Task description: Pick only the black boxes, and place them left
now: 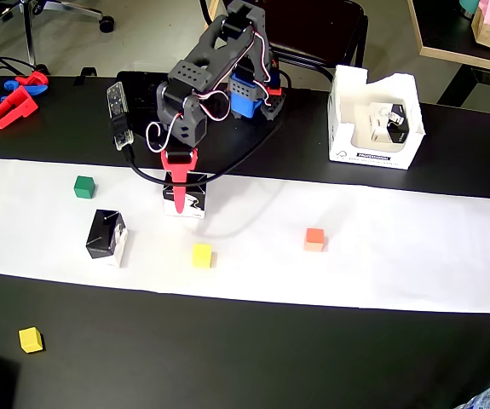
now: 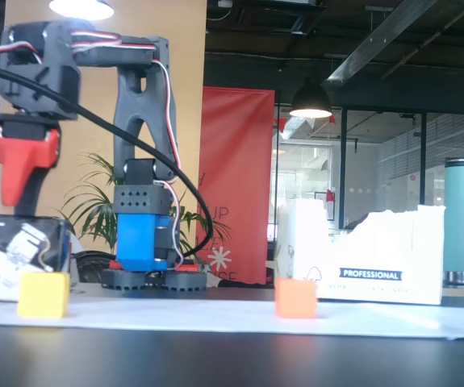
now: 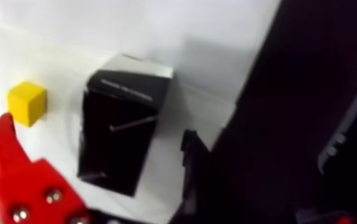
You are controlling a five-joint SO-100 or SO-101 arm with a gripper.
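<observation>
The overhead view shows two black boxes: one [image 1: 106, 236] at left centre, another [image 1: 187, 194] mid-frame beneath the arm. Cubes number four: two yellow cubes, one [image 1: 202, 256] at centre and one [image 1: 30, 339] lower left, one green cube [image 1: 84, 187], one orange cube [image 1: 314, 239]. One torn white carton [image 1: 372, 119] sits upper right.

"PROFESSIONAL" label on torn white carton [image 2: 381, 262], in overhead and fixed views

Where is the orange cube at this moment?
In the overhead view the orange cube sits alone on the white paper strip, right of the yellow cube and below-left of the torn white box.
</observation>
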